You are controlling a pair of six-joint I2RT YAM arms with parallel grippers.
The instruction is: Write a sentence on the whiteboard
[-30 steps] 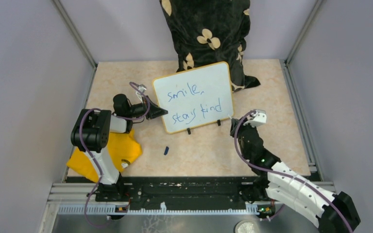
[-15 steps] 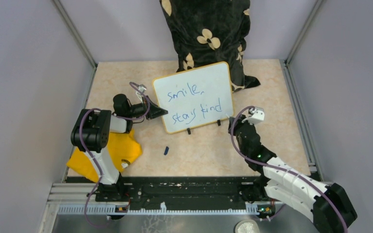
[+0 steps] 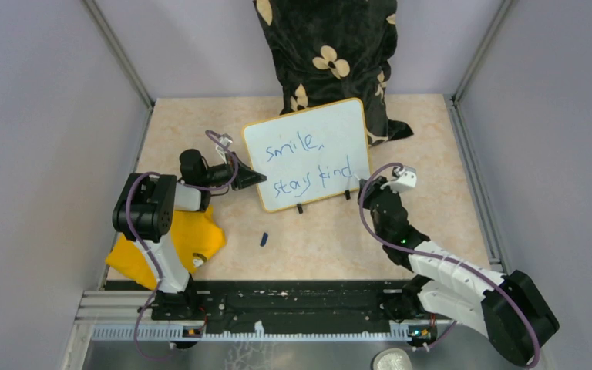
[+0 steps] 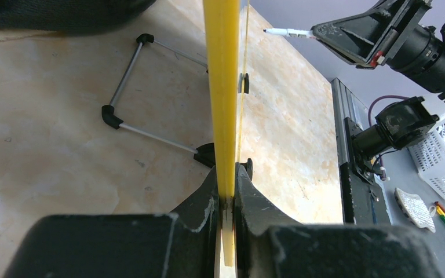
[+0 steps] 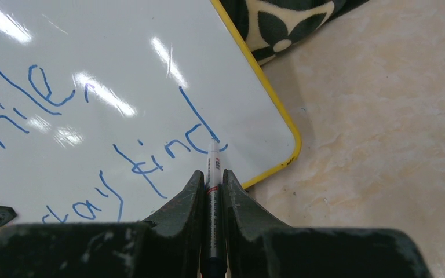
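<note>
The whiteboard (image 3: 308, 154) with a yellow rim stands tilted on two black feet mid-table. The sentence (image 3: 308, 162) in blue reads "smile, stay kind" in two lines. My left gripper (image 3: 256, 179) is shut on the board's left edge, seen edge-on in the left wrist view (image 4: 223, 104). My right gripper (image 3: 364, 187) is shut on a white marker (image 5: 212, 174). The marker tip is just off the board at the last letter of "kind" (image 5: 200, 139), near the lower right corner. The marker also shows in the left wrist view (image 4: 287, 32).
A black floral cloth bag (image 3: 327, 54) stands behind the board. A yellow cloth (image 3: 173, 247) lies at the front left under the left arm. A small blue marker cap (image 3: 264, 240) lies on the table in front of the board. Board stand wires (image 4: 145, 87) show behind it.
My right gripper has moved left and forward toward the board, bringing the marker tip close to the end of "kind". The left gripper and the board have not moved.
</note>
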